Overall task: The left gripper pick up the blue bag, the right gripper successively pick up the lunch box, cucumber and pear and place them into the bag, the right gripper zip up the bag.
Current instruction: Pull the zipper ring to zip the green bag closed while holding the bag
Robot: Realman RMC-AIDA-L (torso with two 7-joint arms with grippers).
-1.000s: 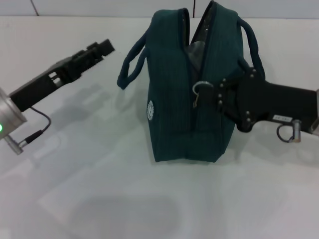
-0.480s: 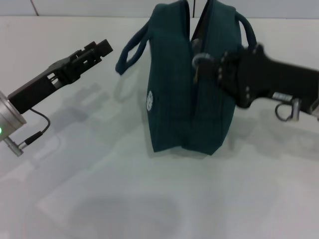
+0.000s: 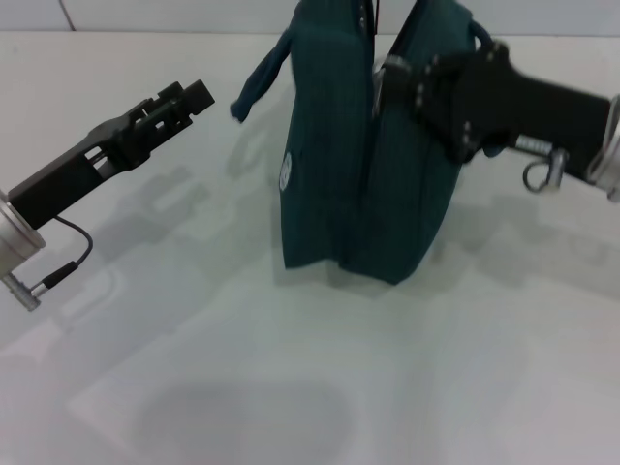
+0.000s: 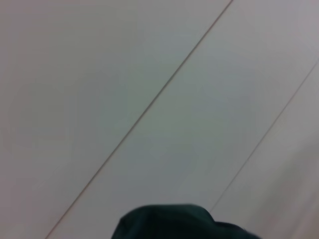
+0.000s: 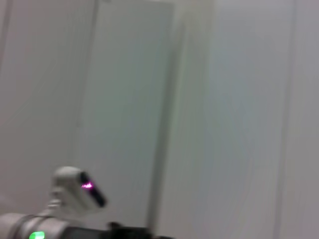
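Black arms; silver wrist cylinders; thin black cable; small screws; metal ring.

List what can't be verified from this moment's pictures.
- Blue bag contents: head view shows only its outside, so lunch box, cucumber and pear can't be confirmed inside.
- Bag top and how far it is zipped: cut off by the head view's upper edge.
- Right tool: fingertips sit against the bag at the zip pull; grip unclear.
- Left tool: clear of the bag.
- Both wrist views show neither tool's own fingers.

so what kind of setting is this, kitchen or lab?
Likely a lab or test bench, not a kitchen: a bare white table, plain pale wall panels behind, and only the blue bag between the left gripper and right gripper.
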